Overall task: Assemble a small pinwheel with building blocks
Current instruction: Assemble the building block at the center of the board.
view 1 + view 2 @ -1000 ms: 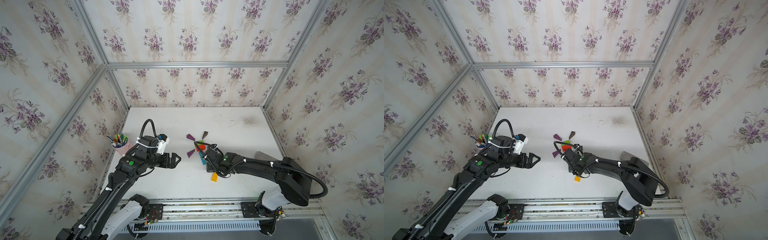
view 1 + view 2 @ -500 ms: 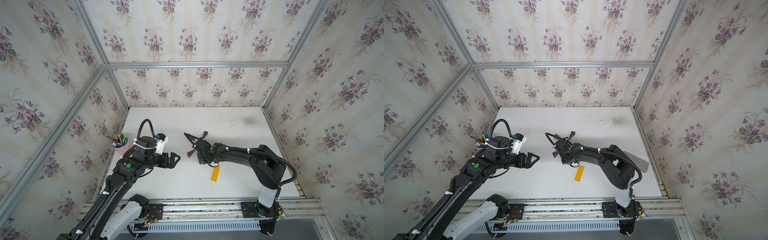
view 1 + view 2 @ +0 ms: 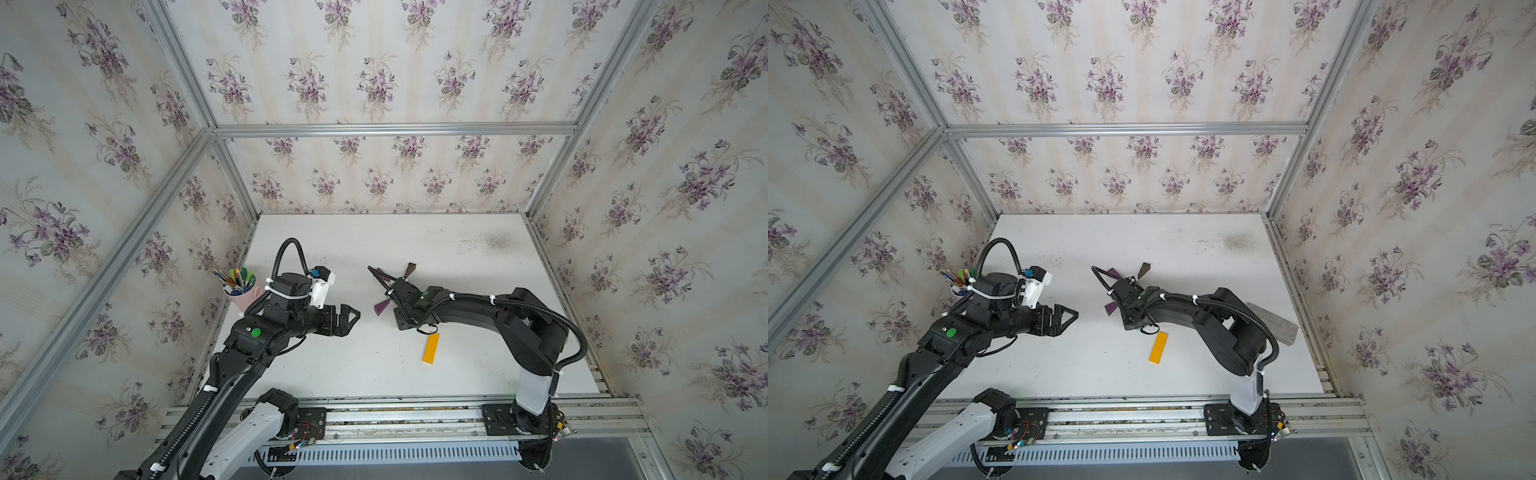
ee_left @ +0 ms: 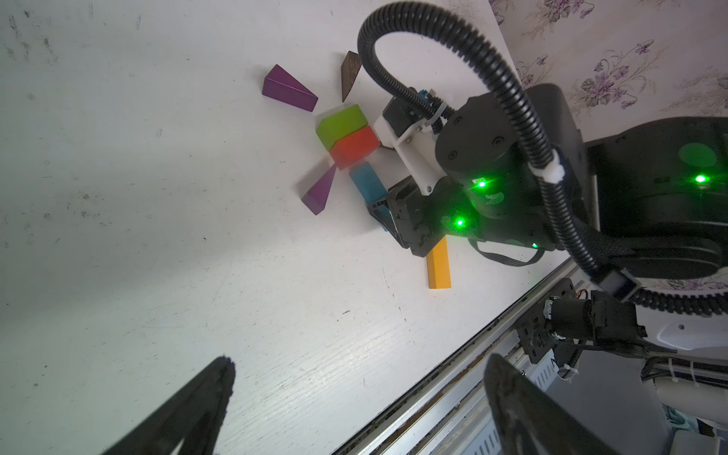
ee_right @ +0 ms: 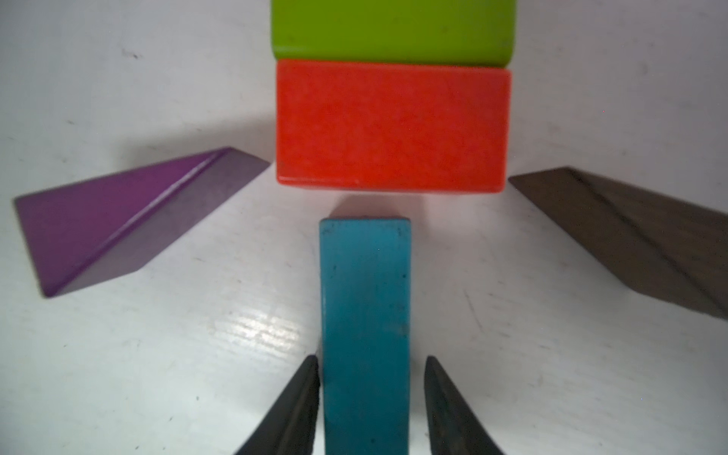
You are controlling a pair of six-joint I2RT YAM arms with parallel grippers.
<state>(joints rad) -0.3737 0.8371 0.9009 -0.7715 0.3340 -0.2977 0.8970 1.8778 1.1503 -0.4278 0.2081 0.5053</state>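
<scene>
Surface (image 3: 457, 249): white, scuffed, closed on three sides by flowered wallpaper walls with aluminium corner posts, and bounded in front by the arms' mounting rail (image 3: 395, 409). The back half is bare, and a bare band runs between the two hands. Pinwheel, part-laid, mid-surface: green block (image 5: 394, 31) and red block (image 5: 390, 126) touch side by side as the hub. Blue bar (image 5: 364, 295) lies end-on just beside the red block. Near purple wedge (image 5: 118, 220) and near brown wedge (image 5: 630, 244) flank the hub, tips inward, and the far purple wedge (image 4: 289, 88) and far brown wedge (image 4: 350, 73) lie beyond the green block. Orange bar (image 3: 430, 348) lies apart, nearer the rail. Right hand (image 5: 370, 362): low at the surface, fingers partly spread astride the blue bar, one at its side and the other with a thin gap, pinching nothing. Left hand (image 3: 350, 319): spread wide, empty, above bare surface, well apart from the blocks. Pink cup (image 3: 245, 297) of pens stands at the left edge, near the wall. Grey slab (image 3: 1273, 324) lies by the right edge. Left arm bears a round green marker (image 3: 255, 332); print on the pens is too small to tell.
</scene>
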